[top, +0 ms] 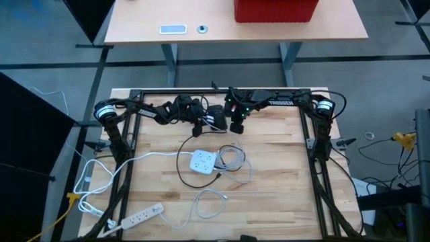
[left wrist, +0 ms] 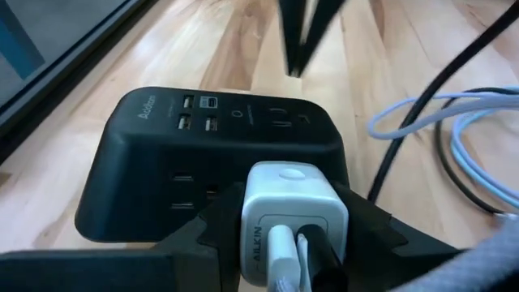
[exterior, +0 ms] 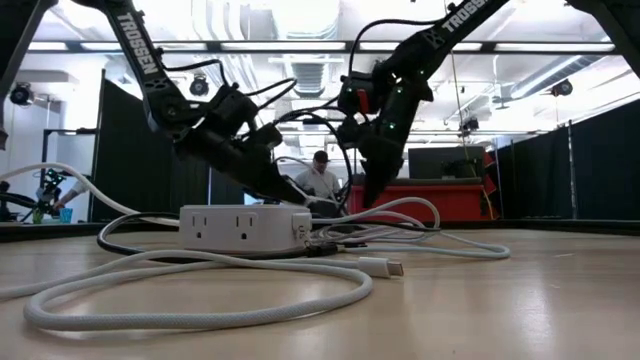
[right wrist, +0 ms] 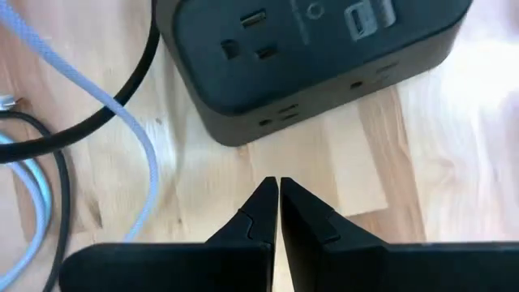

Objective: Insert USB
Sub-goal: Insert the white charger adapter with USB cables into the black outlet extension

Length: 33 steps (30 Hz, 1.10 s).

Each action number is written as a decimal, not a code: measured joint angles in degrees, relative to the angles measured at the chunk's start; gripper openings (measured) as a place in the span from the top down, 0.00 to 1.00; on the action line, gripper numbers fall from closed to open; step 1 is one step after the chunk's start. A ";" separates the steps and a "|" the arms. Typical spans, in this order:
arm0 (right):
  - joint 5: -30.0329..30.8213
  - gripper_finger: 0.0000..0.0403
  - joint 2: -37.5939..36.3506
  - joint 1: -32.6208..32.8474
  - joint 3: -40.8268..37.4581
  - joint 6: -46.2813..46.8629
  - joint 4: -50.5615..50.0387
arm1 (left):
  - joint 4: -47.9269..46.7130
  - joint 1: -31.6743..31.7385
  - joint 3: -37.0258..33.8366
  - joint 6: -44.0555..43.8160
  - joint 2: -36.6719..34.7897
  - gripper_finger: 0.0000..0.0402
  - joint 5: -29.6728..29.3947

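Nearest in the low view, a thick white braided cable (exterior: 200,300) loops across the lower left of the wooden table (exterior: 520,300), ending in a small silver-tipped USB plug (exterior: 383,266) lying loose just right of centre. Behind it sits a flat white power strip with outlets on its side (exterior: 245,229), which in the high view shows as a white square block (top: 203,161) at the middle of the frame, ringed by white and black cords. A long white multi-outlet strip (top: 141,215) lies at the lower left of that same view.

Farther back, both arms meet at the upper middle of the high view. The left gripper (left wrist: 292,243) is clamped on a white cube-shaped charger (left wrist: 293,212) that carries a white cable and a black one in its rear face; the cube is pressed against the side of a black wedge-shaped power hub with USB ports on top (left wrist: 219,154). The right gripper (right wrist: 278,207) hovers just beside the same black hub (right wrist: 316,49), its two dark fingers pressed together with nothing between them. In the high view this right gripper (top: 236,124) sits just right of the left gripper (top: 201,124).

Beyond the table, a pale desk (top: 235,30) carries a red bin (top: 275,10); in the low view a person (exterior: 320,180) sits in the distance.
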 joint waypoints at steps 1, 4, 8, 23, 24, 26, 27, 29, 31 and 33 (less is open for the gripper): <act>0.31 1.00 -0.02 -0.01 0.04 -0.70 0.21 | -0.75 0.00 -0.02 0.40 -0.42 0.68 0.32; 1.21 1.00 -0.09 -0.16 0.19 -3.26 0.79 | -3.55 -0.02 -0.11 2.15 -1.91 0.68 0.82; -0.40 1.00 1.39 -0.32 0.24 -4.03 1.75 | -4.90 -0.26 -0.11 3.29 -2.33 0.68 3.52; -3.27 1.00 5.46 4.54 0.26 0.72 7.88 | -4.20 -2.29 -0.22 3.78 -2.04 0.68 2.89; -3.77 1.00 5.72 4.57 0.25 1.55 7.95 | -3.98 -2.31 -0.22 3.78 -2.04 0.68 2.67; -4.23 1.00 6.02 4.73 0.26 1.76 8.20 | -3.51 -2.45 -0.20 4.18 -2.05 0.68 1.61; -4.44 1.00 6.15 4.82 0.26 1.87 8.33 | -3.31 -2.49 -0.19 4.47 -2.06 0.68 1.08; -4.90 1.00 6.25 4.89 0.28 1.96 8.49 | -2.82 -2.61 -0.22 4.90 -2.01 0.68 0.23; -5.29 1.00 6.27 4.89 0.28 1.98 8.48 | -2.17 -2.75 -0.24 5.26 -1.37 0.68 0.36; -5.53 1.00 6.29 4.89 0.30 2.44 8.52 | -2.01 -2.98 -0.24 5.39 -0.92 0.68 0.18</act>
